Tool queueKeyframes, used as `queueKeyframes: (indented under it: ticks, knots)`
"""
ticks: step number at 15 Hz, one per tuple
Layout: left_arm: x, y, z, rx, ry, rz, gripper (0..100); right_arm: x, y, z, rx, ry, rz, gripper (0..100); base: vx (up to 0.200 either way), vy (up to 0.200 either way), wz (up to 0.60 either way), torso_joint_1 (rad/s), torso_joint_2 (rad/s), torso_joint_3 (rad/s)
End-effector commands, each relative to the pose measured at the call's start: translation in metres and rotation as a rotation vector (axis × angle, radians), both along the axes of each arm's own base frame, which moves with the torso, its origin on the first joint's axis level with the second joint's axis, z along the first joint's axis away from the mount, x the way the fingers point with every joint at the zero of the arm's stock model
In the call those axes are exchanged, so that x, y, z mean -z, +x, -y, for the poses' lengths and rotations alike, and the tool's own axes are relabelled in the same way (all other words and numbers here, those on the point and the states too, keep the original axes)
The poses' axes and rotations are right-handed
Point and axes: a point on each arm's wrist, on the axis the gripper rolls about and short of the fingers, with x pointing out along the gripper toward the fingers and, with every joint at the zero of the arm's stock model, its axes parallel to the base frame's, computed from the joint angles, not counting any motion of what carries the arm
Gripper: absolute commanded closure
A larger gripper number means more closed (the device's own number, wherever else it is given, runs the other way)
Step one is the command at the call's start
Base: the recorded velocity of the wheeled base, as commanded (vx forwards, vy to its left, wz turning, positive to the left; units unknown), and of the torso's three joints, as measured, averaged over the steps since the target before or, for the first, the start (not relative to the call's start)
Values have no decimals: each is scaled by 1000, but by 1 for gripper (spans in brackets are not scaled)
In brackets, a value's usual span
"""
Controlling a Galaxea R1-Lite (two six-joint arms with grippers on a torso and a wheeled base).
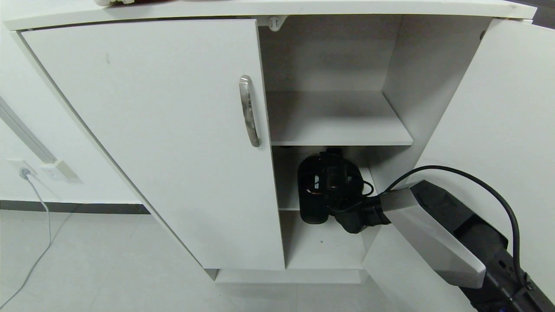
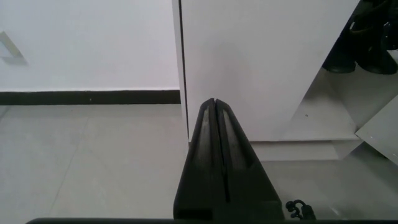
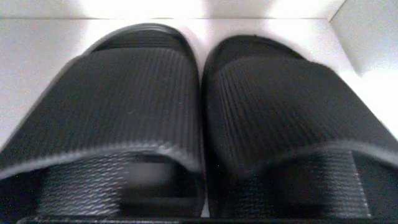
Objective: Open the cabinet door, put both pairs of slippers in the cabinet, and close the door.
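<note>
The white cabinet (image 1: 338, 117) has its right door (image 1: 498, 130) swung open and its left door (image 1: 151, 130), with a metal handle (image 1: 248, 110), closed. My right gripper (image 1: 336, 186) is inside the opening, below the upper shelf, and is letting go of a pair of black ribbed slippers (image 1: 313, 195) upright on the lower shelf. The right wrist view shows the two slippers (image 3: 124, 112) side by side, very close. My left gripper (image 2: 214, 102) is shut and empty, low over the floor in front of the closed door. The slippers (image 2: 367, 43) also show in the left wrist view.
A pale object (image 1: 112, 2) lies on the cabinet top at the left. A wall socket with a grey cable (image 1: 24, 173) is on the wall left of the cabinet. Grey tiled floor (image 1: 108, 268) lies open in front. The upper shelf (image 1: 338, 130) is bare.
</note>
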Motion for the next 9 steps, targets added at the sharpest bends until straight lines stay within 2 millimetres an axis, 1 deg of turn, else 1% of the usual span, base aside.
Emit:
queueKeyframes:
  ticks: [1,3,4,7,9]
  knots:
    - [0,0,0,1,0,-2,100,2,0,0,1,-3,-4,0,0,0,0,0,0,0]
    - [0,0,0,-1,0,-2,100,2,-2,1,2,-7,-11,0,0,0,0,0,0,0]
    - [0,0,0,1,0,-2,100,-3,-6,2,1,-8,-12,0,0,0,0,0,0,0]
    - [0,0,0,4,3,-2,100,-16,-32,0,-19,1,-10,0,0,0,0,0,0,0]
    - [0,0,0,5,3,-2,100,-21,-58,2,-41,12,13,0,0,0,0,0,0,0]
